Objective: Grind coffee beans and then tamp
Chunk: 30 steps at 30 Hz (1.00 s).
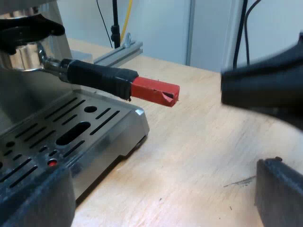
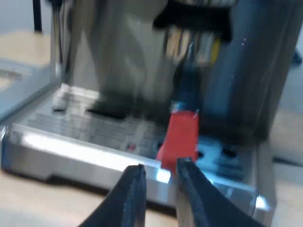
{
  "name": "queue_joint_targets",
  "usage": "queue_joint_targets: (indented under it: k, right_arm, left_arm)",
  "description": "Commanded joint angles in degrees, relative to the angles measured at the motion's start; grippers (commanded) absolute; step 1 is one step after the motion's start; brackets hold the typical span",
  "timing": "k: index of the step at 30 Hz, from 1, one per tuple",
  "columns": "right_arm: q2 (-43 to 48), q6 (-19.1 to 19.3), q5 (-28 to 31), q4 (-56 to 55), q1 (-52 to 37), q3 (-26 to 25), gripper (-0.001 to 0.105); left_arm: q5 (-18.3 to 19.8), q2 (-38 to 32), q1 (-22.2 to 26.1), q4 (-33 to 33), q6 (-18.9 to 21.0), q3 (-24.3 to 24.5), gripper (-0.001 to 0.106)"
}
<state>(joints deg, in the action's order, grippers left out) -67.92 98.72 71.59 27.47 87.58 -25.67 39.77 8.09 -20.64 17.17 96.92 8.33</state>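
The metal holder is locked into the espresso machine's front. Its dark handle sticks out over the drip tray and ends in red. My left gripper is open with its fingers wide apart. It sits low beside the tray, below the handle, with only table between the fingers. In the right wrist view the red end points toward my right gripper, whose fingers stand a narrow gap apart just short of it. The right gripper hangs blurred a short way off the red tip.
The wooden table spreads out beyond the machine. An aluminium rail and a black stand pole sit at its far edge near a pale wall. The drip tray's steel lip lies in front of the right gripper.
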Motion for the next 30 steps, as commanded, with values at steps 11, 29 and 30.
queue_joint_targets:
  k: [11,29,30]
  right_arm:
    - [14.5,9.3,1.8,-2.4,0.7,-4.3,0.062]
    - [14.8,-27.6,-19.4,-56.4,-8.6,-23.2,0.062]
    - [14.8,-28.0,-22.3,-59.9,-11.4,-23.9,0.062]
  left_arm:
    - [1.7,-0.1,-0.3,-1.9,0.5,0.2,0.079]
    - [3.8,-0.1,-0.3,-2.1,0.7,0.2,0.079]
    - [3.8,-0.1,-0.3,-2.1,0.7,0.2,0.079]
